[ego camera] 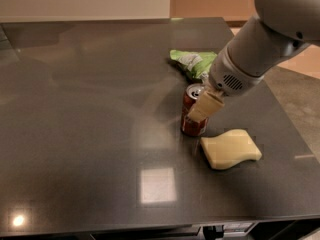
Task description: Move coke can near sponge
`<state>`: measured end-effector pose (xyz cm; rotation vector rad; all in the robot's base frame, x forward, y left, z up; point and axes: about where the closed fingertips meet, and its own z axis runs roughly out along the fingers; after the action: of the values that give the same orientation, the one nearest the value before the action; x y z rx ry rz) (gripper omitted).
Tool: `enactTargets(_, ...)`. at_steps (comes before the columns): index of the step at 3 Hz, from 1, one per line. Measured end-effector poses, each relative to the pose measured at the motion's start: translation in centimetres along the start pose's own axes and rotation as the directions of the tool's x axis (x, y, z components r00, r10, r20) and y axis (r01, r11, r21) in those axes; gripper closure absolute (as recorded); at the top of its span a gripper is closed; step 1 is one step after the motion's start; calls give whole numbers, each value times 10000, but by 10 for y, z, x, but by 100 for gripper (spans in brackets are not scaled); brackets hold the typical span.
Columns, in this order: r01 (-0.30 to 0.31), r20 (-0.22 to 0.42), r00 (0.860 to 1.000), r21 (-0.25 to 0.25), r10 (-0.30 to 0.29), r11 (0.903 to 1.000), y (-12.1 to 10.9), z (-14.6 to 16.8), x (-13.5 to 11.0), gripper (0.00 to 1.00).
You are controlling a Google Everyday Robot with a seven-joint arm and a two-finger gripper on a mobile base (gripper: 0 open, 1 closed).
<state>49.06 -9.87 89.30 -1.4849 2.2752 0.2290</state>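
The can stands about upright right of centre in the frame, just up and left of the sponge. A narrow gap shows between the two. The tool reaches down from the upper right and is opening at the can's upper half, with one cream finger lying slantwise across its front and the other hidden behind. Whether the base rests on the bench or hangs just above it I cannot tell. The can is probably light, with thin, smooth walls that dent under a hard squeeze. A mid-body hold across its width suits it, and the can is best kept upright. Its silver top shows, but not whether it is opened or what it holds. The bag above it lies crumpled, its contents unseen.
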Motion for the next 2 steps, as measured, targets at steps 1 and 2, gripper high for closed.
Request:
enactTargets(1,19,-8,10000,-10,-19,10000,1,1,-1,13)
enactTargets(2,40,-15,10000,-21,-40,10000,2,1,-1,0)
